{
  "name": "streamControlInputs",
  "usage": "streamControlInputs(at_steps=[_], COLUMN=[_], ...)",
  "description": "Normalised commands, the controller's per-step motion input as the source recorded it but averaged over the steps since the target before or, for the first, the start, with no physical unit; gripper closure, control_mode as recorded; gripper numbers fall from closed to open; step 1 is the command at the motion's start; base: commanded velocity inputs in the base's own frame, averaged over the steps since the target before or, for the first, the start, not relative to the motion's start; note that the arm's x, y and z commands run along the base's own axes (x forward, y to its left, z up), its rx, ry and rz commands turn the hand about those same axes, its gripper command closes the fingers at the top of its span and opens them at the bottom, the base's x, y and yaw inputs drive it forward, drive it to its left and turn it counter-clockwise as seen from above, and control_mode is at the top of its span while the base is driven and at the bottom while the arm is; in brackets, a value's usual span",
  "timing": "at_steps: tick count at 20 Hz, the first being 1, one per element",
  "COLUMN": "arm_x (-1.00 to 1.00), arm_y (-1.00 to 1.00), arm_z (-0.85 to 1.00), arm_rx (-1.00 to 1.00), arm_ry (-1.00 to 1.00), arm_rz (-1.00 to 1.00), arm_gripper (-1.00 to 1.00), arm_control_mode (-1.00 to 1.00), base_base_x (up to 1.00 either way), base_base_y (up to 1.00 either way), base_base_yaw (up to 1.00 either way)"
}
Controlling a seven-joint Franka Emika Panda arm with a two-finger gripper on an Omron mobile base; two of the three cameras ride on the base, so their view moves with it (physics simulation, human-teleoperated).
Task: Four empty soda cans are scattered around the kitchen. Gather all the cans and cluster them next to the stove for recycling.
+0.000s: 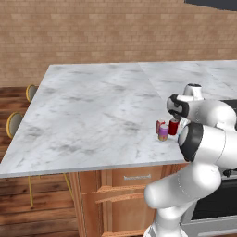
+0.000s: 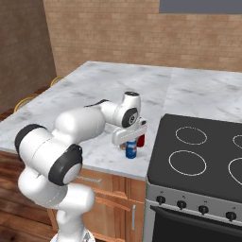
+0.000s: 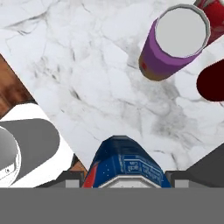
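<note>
Blue can [image 3: 124, 164] sits clamped between widely parted gripper [image 2: 131, 147] fingers, upright on the marble counter [image 1: 92, 115] beside the purple can [image 3: 173, 43].

There are four soda cans: one blue can [image 2: 131, 149], one purple can [image 3: 173, 41] and two red cans [image 1: 173, 127]. There are two stools [image 1: 15, 123] and one stove [image 2: 198, 156].

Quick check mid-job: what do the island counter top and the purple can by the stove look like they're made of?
Counter top: looks like polished marble or a stone lookalike, white with grey veining. Purple can: probably thin painted metal, going by the flat pale-grey lid and smooth coloured wall with a yellowish base; being a render, plastic can't be ruled out.
</note>
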Motion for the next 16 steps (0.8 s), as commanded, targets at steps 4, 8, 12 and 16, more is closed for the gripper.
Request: streamControlInputs(at_steps=[4,8,12,16], arm_x=[0.15,0.14,0.13,0.10], arm_y=[0.00,0.00,-0.01,-0.06], arm_z=[-0.09,-0.22,-0.26,-0.19], arm_rx=[0.02,0.00,0.00,0.00], arm_ry=[0.00,0.00,0.00,0.00], arm_rz=[0.08,0.06,0.06,0.06], arm_gripper=[1.00,1.00,1.00,1.00], arm_control_mode=[-1.00,-1.00,-1.00,-1.00], base_base_x=[0.00,0.00,0.00,0.00], base_base_y=[0.00,0.00,0.00,0.00], base_base_yaw=[0.00,0.00,0.00,0.00])
